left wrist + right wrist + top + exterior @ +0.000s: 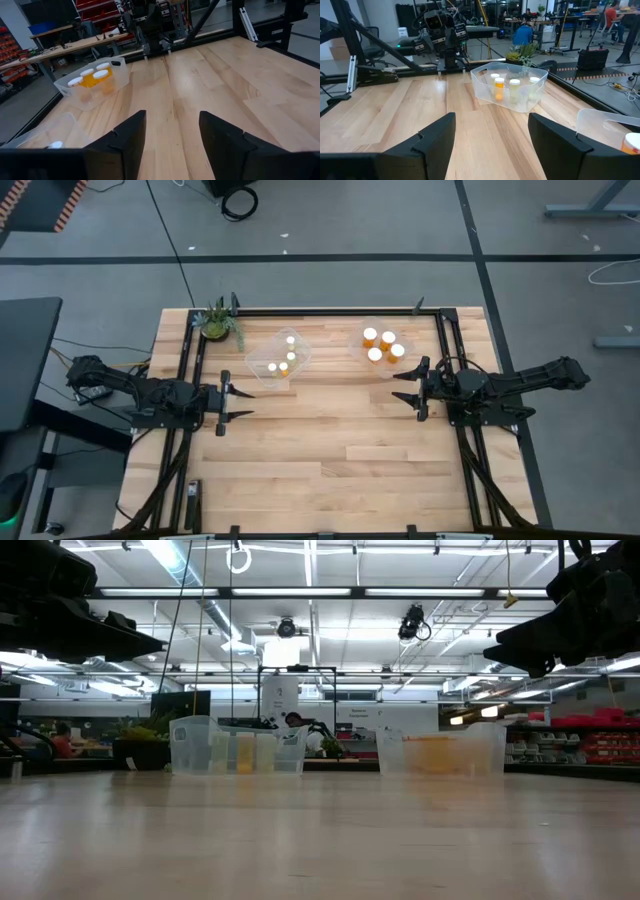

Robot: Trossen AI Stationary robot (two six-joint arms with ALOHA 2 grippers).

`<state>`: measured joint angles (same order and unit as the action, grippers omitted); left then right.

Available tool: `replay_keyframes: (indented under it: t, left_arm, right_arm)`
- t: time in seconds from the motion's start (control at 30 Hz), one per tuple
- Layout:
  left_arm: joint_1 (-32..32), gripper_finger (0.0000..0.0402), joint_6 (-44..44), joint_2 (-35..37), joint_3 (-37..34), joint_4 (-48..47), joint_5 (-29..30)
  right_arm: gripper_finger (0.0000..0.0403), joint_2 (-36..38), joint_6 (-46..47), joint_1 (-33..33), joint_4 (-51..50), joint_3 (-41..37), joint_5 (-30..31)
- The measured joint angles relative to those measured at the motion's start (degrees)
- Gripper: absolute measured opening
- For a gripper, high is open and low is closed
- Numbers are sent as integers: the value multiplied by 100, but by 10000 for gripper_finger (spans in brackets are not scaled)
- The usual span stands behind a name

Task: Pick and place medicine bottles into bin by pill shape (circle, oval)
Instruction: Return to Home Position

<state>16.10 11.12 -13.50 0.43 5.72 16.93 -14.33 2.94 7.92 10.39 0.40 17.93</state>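
The orange medicine bottles [388, 338] sit in the right bin [405, 368], the white bottles [291, 356] in the left bin [258, 360], and the left gripper [243, 403] and right gripper [402, 387] hang spread and empty, so I'd retract slowly, clearing both rims.

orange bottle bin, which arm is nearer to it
Right. The right arm reaches almost to the orange bottle bin; the left arm sits across the table, nearer the other bin.

L arm [150, 395] & R arm [500, 385]: matte black, segmented links; jaws flat black wedges (pointed tips).
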Motion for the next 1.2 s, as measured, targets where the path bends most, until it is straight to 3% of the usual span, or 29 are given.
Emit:
replay_keyframes:
  t: [1.2]
  left_arm:
    - [-1,190,-1,1,1,0,-1]
  right_arm:
    - [257,0,0,0,0,0,0]
